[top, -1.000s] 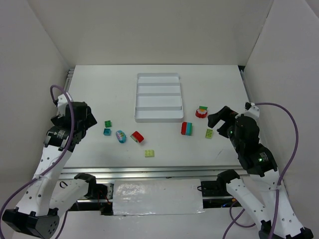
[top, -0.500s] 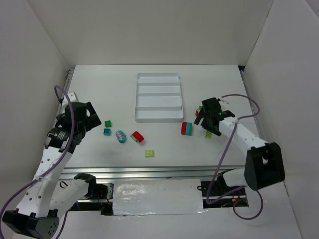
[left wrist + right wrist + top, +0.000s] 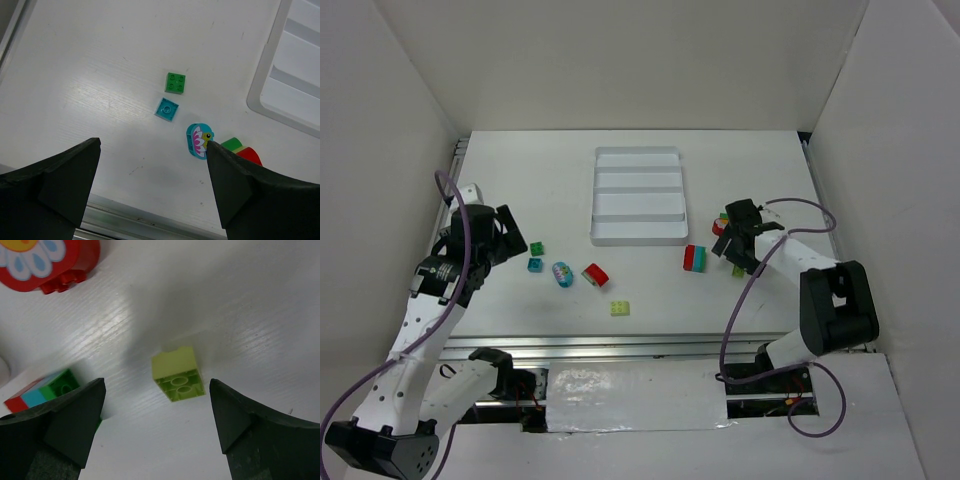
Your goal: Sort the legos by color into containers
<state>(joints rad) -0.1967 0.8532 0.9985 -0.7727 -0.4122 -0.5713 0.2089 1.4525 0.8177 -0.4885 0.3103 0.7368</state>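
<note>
The right gripper (image 3: 157, 386) hangs low over the table (image 3: 260, 300) with its two fingers spread apart. A pale yellow-green brick (image 3: 177, 374) lies between them and touches neither one. A red flower piece (image 3: 45, 260) sits near it, and a red, teal and green stack (image 3: 42, 391) peeks out from behind one finger. The left gripper (image 3: 152, 150) is spread wide too and holds nothing. Below it lie a green brick (image 3: 175, 83), a teal brick (image 3: 166, 109) and a round teal piece (image 3: 198, 141), close together. The white tray (image 3: 638, 241) sits in the middle, and all these bricks lie outside it.
</note>
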